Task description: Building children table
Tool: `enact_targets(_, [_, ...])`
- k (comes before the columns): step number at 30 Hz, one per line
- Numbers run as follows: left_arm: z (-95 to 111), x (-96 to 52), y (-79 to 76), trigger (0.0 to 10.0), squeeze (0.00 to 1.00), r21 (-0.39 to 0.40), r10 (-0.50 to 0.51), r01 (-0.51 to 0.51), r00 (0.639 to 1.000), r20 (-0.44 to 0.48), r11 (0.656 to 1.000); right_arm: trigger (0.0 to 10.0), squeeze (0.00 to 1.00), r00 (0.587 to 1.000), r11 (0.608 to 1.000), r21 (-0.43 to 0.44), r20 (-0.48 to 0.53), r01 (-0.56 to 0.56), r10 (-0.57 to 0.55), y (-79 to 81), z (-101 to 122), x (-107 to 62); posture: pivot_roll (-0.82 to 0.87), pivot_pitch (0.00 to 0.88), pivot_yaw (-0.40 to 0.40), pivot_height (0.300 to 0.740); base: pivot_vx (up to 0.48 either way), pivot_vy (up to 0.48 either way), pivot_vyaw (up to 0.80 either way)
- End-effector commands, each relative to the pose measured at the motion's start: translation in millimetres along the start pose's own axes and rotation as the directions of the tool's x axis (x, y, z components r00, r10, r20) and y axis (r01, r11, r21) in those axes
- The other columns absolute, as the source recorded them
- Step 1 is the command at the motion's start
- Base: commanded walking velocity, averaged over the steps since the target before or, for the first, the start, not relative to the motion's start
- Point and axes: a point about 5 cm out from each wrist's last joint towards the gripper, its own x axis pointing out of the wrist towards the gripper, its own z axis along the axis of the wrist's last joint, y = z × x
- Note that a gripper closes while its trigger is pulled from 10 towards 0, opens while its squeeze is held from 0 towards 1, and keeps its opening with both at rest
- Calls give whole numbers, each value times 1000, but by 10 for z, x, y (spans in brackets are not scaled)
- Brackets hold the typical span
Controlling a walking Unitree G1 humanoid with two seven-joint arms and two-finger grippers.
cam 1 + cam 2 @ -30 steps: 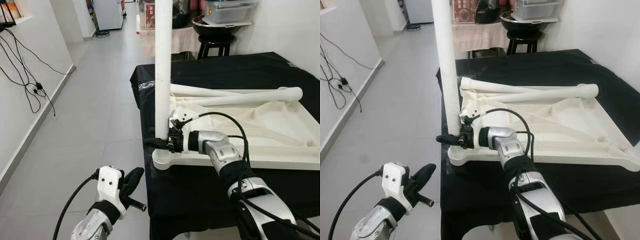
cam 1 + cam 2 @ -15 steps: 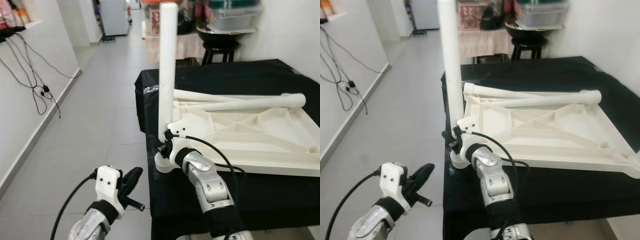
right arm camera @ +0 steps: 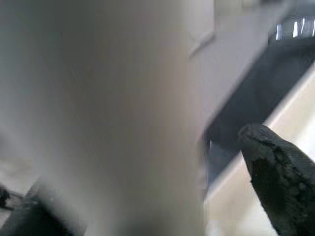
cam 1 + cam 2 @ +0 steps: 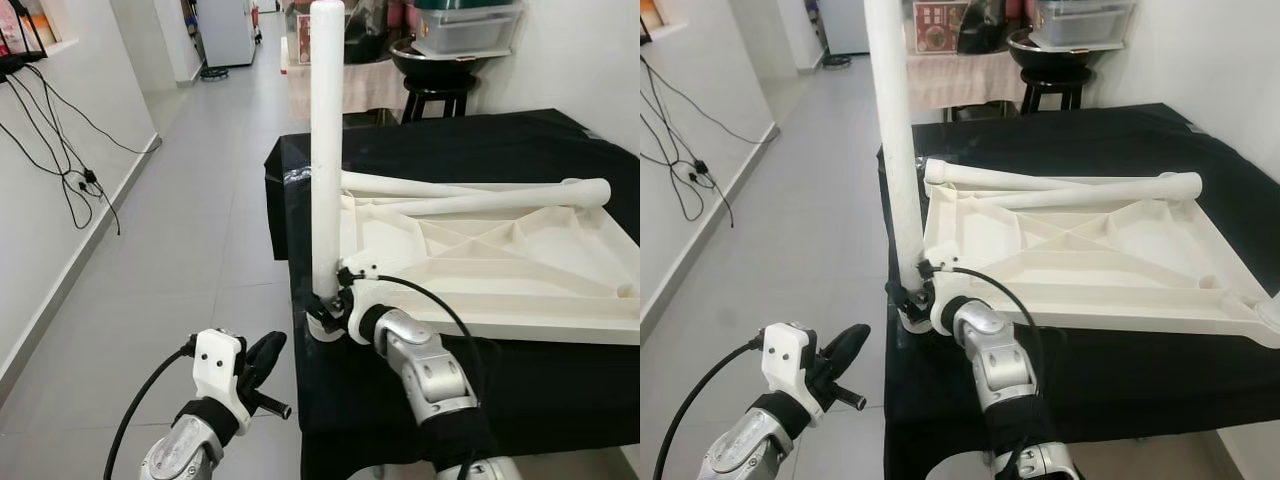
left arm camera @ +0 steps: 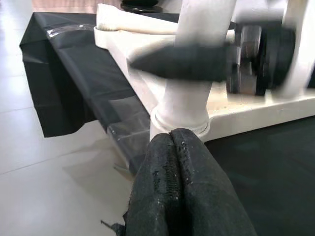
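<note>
Leg (image 4: 326, 150) stands upright (long axis vertical); right gripper (image 4: 328, 300) fingers clasp its base.

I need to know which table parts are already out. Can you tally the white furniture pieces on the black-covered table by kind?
Upright leg, standing in the tabletop's near corner socket with the right claw around its base: 1
Loose legs lying across the far edge: 2
Upside-down tabletop: 1
Leg standing in the near right corner: 1
Total: 5
</note>
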Motion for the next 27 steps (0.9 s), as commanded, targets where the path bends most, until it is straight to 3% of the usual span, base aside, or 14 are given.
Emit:
enact_targets(1, [-46,-11,22,10000,0,-7,11,-11,1000,-22,1000,10000,1000,992,992,5,19,-124,124,27,49,24,6,34,26,740,0,0,0])
enact_targets(2, [-46,-11,22,10000,0,-7,11,-11,1000,-22,1000,10000,1000,992,992,5,19,-124,124,27,49,24,6,34,26,740,0,0,0])
enact_targets(3, [-48,-5,20,10000,0,-8,11,-11,1000,-21,1000,10000,1000,978,978,-21,-9,-206,206,-6,53,37,8,32,24,740,0,0,0])
enact_targets(4, [-52,1,16,10000,0,-10,10,-10,1000,-20,1000,10000,620,948,947,-52,-32,-317,316,-33,94,56,14,28,20,740,0,0,0])
enact_targets(7, [-55,8,10,10000,0,-12,9,-9,1000,-20,1000,10000,620,907,904,-86,-60,-420,416,-67,144,63,17,26,19,740,0,0,0])
enact_targets(9, [-56,9,9,10000,0,-13,9,-9,1000,-20,1000,10000,620,901,897,-90,-61,-434,430,-71,156,64,17,26,19,740,0,0,0])
enact_targets(10, [-57,11,6,10000,0,-12,9,-10,1000,-20,1000,10000,0,872,869,-84,-73,-488,483,-69,189,73,30,21,14,740,0,0,0])
enact_targets(11, [-57,11,6,10000,0,-12,9,-10,1000,-20,1000,10000,0,872,869,-84,-73,-488,483,-69,189,73,30,21,14,740,0,0,0])
enact_targets(14, [-61,8,0,10000,0,-9,12,-12,1000,-20,1000,10000,0,813,813,-59,-106,-580,573,-66,236,102,33,20,15,740,0,0,0])
enact_targets(16, [-63,7,-4,10000,0,-9,12,-12,1000,-20,1000,9804,0,803,806,-44,-122,-591,583,-68,231,127,37,20,13,740,0,0,0])
enact_targets(17, [-65,4,-9,10000,0,-9,11,-12,1000,-21,1000,588,0,802,806,-35,-133,-591,583,-73,206,145,39,20,13,740,0,0,0])
enact_targets(19, [-67,0,-14,10000,0,-9,11,-11,1000,-22,1000,0,0,810,816,-26,-138,-578,569,-82,173,159,42,21,13,740,0,0,0])
enact_targets(24, [-68,-9,-23,10000,0,-10,10,-10,1000,-22,1000,0,0,819,825,-15,-136,-564,557,-104,127,163,40,24,16,740,0,0,0])
enact_targets(27, [-69,-23,-36,10000,0,-13,8,-9,1000,-23,1000,0,0,847,851,-17,-107,-525,520,-160,91,134,35,30,19,740,0,0,0])
